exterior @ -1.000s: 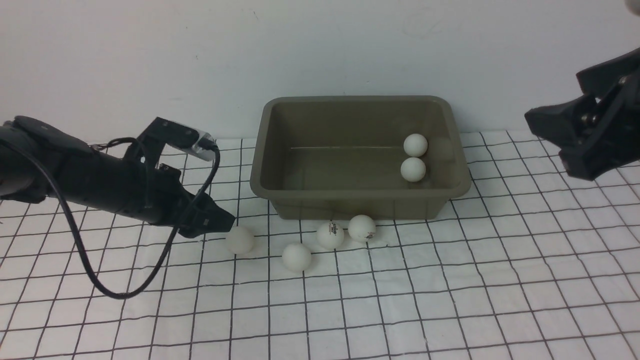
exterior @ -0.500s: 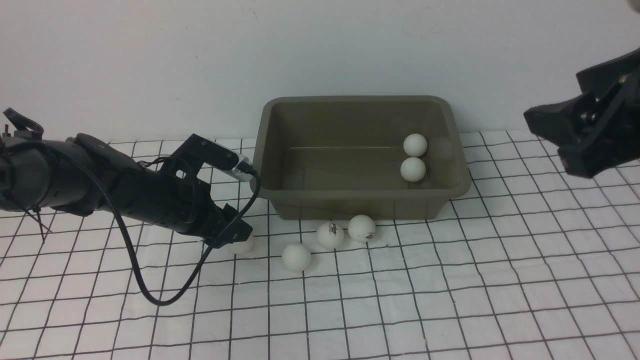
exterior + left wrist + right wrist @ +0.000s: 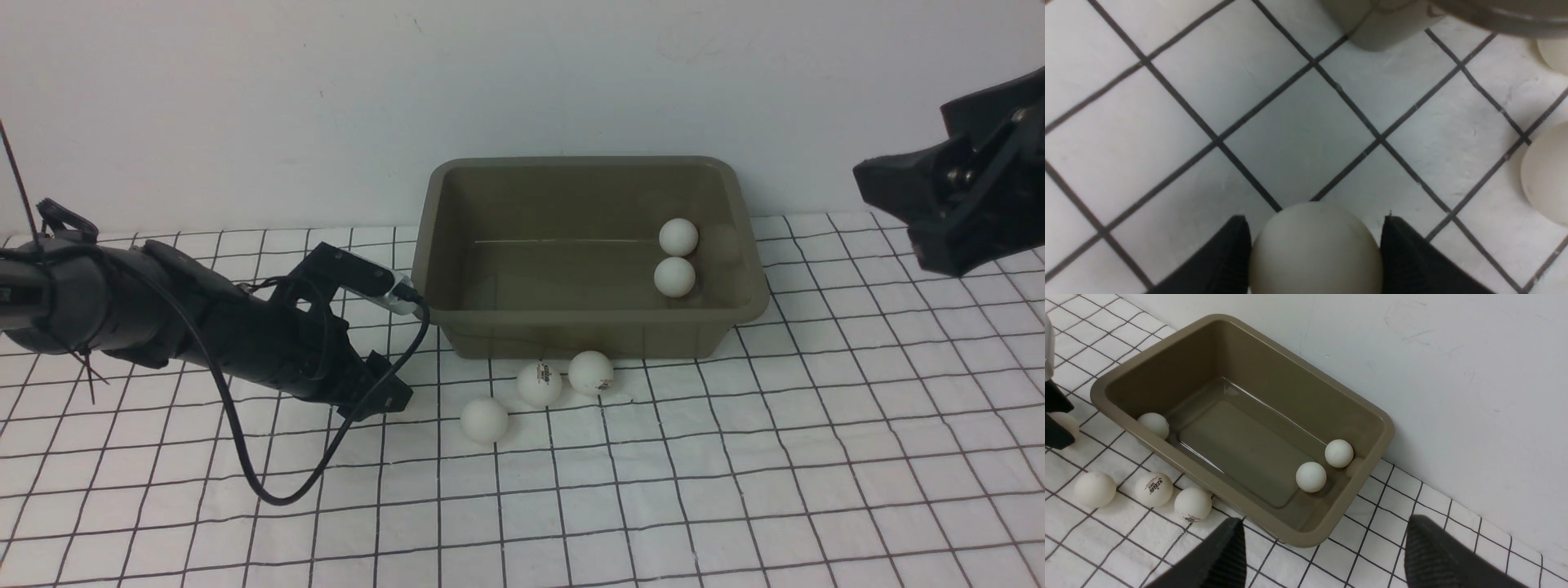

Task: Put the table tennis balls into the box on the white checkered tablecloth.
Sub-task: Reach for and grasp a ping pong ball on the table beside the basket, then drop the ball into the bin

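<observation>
The left gripper (image 3: 1314,222) lies low over the checkered tablecloth (image 3: 735,490), just off the near left corner of the box (image 3: 588,339). Its two black fingers (image 3: 1220,265) are clenched on a white ball (image 3: 1314,253), one finger against each side. That ball is down close to the cloth, though whether it touches the cloth cannot be told, and from the front the gripper hides it. Three more balls rest on the cloth just in front of the box: a plain ball (image 3: 484,420) nearest and furthest left, a printed ball (image 3: 540,384) a little beyond it, and a second printed ball (image 3: 590,372) close on its right. Three balls are inside the box: a pair of balls (image 3: 678,237) close together by the right side, and a single ball (image 3: 1153,424) tucked in the near left corner. The right gripper (image 3: 1325,522) hangs raised at the far right, well apart from the box, fingers spread wide with nothing between them.
</observation>
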